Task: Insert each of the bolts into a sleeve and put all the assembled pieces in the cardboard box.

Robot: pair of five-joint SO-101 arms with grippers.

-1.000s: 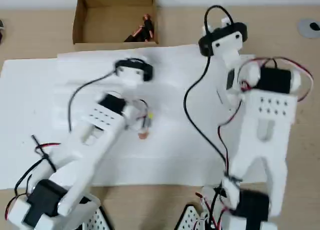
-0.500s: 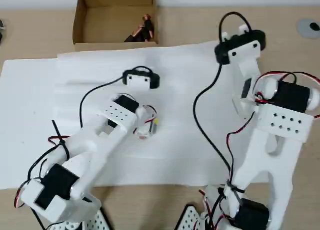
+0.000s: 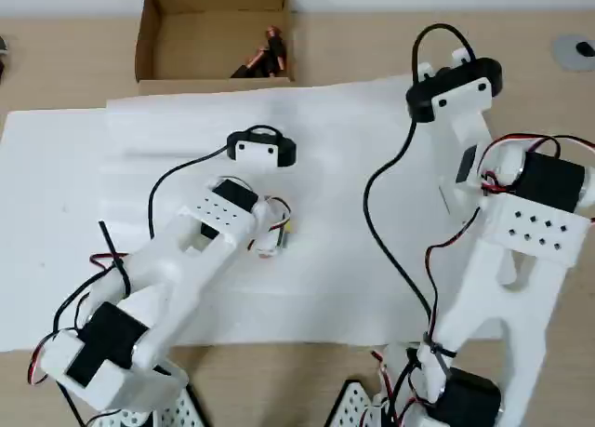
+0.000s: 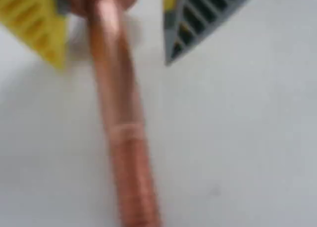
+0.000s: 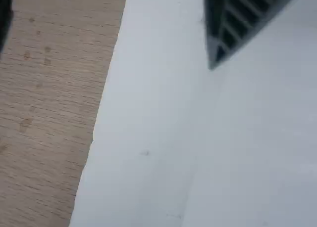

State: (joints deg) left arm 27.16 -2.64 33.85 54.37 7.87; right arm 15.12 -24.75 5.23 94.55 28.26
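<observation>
Piece: a copper-coloured piece lies on the white paper near the middle of the surface, under the left arm's wrist.
Long axis: in the left wrist view the piece is a slim rod. Its broader head end sits between the fingers and its shaft runs out past their tips. A faint ring crosses the shaft partway along. From the high view its pinkish end shows, so its direction across the surface cannot be told.
Left gripper: its fingers straddle the head end narrowly. The yellow finger is against the piece, and a strip of paper shows between the piece and the grey finger.
Right gripper: it is over the paper's right edge, well apart from the piece. How far it is spread cannot be told.
Cardboard box: it stands at the surface's far edge, just beyond the paper, open side up. Dark and reddish pieces lie in its near right corner.
Room: white paper spreads between the piece and the right arm, crossed by that arm's black cable. A band of paper separates the piece from the box.
</observation>
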